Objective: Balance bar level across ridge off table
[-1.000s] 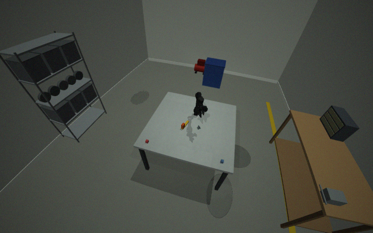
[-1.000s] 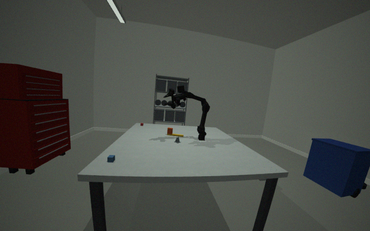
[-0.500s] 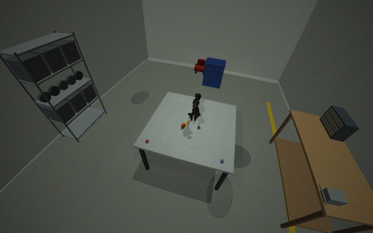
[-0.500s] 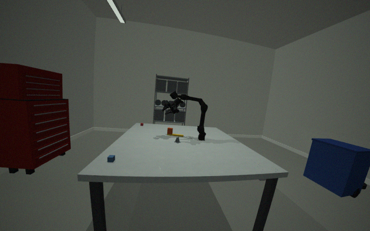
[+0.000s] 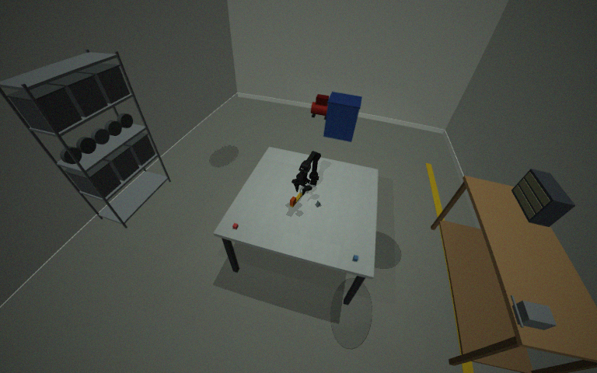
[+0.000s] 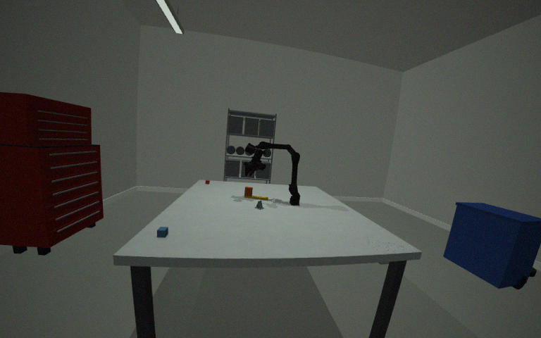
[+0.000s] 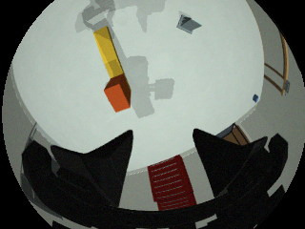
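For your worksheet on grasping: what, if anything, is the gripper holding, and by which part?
Nothing. The gripper hangs open above the table; the bar lies there untouched.

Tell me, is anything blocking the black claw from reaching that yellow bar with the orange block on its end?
Nothing visible does. The open black gripper hangs above the yellow bar with its orange end block, which lies flat on the white table. The small grey ridge sits apart, off to one side.
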Controlling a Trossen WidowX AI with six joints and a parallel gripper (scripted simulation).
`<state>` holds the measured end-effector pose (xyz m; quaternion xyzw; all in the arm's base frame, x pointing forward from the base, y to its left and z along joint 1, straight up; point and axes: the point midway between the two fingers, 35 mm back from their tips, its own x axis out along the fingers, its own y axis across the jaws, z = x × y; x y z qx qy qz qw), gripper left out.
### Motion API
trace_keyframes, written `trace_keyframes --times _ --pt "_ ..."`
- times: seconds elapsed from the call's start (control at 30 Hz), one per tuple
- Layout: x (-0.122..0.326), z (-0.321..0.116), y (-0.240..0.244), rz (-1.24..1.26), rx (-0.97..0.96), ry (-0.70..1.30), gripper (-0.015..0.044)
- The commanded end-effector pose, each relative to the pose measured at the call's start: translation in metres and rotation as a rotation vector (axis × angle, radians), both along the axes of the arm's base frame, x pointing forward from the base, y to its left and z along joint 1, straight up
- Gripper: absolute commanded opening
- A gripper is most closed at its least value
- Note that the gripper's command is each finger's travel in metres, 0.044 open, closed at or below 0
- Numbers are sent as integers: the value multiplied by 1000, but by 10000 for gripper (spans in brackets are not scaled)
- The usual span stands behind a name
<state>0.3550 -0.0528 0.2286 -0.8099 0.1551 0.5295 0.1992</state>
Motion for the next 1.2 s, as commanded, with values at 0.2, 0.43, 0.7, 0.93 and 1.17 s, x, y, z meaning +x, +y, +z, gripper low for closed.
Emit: trace_keyframes --times 0.2,0.43,0.7,0.93,1.17 --pt "-53 -37 -40 136 -21 307 315" --pt "-68 -43 -48 176 -7 379 315" --pt "-64 -65 -49 176 -7 378 315" --pt "-61 -112 -50 176 -7 378 315" --pt "-65 -153 -49 176 -7 379 315"
